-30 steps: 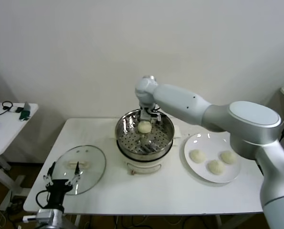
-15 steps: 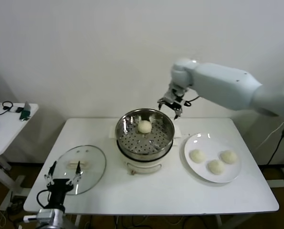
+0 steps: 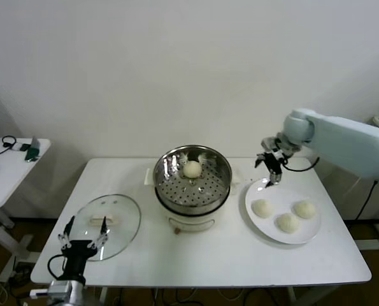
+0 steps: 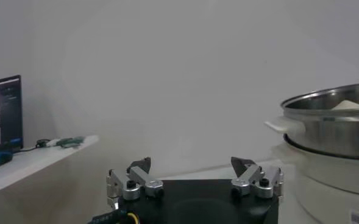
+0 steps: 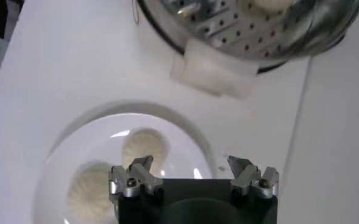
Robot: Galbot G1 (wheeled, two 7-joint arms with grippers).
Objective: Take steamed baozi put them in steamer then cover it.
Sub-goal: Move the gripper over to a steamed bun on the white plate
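One baozi (image 3: 192, 169) lies in the shiny steamer (image 3: 170, 191) on its white cooker base, mid table. Three baozi (image 3: 262, 208) lie on a white plate (image 3: 253, 220) to its right. My right gripper (image 3: 270, 169) is open and empty above the plate's far-left rim; its wrist view shows the gripper (image 5: 190, 164) over two baozi (image 5: 144, 146) with the steamer (image 5: 240, 30) beyond. The glass cover (image 3: 122, 213) with its white handle lies flat on the table's left. My left gripper (image 3: 83, 233) is open and empty at the table's front left edge, near the cover; its wrist view shows the gripper (image 4: 191, 164).
A small side table (image 3: 4, 172) with cables and devices stands at the left. The wall is close behind the main table. A white block (image 5: 209, 73) sticks out of the cooker's side toward the plate.
My right arm has swung from inside the steamer, where it left a baozi, to the right, and now its gripper hangs over the plate. The left arm has not moved.
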